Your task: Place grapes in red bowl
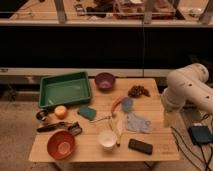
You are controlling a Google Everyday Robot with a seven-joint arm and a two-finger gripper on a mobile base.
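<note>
The grapes [138,91], a dark reddish-purple bunch, lie on the wooden table [95,155] at its far right. The red bowl [61,145] stands at the front left corner and holds nothing. My white arm [189,90] bends in from the right of the table. My gripper [169,119] hangs at the arm's lower end, beside the table's right edge. It is to the right of the grapes and nearer the front, apart from them, and far from the red bowl.
A green tray [65,90] and a purple bowl [105,80] stand at the back. An orange [60,111], green sponge [86,112], carrot-like piece [116,104], blue cloth [137,122], white cup [107,139] and black remote [140,146] crowd the middle and front.
</note>
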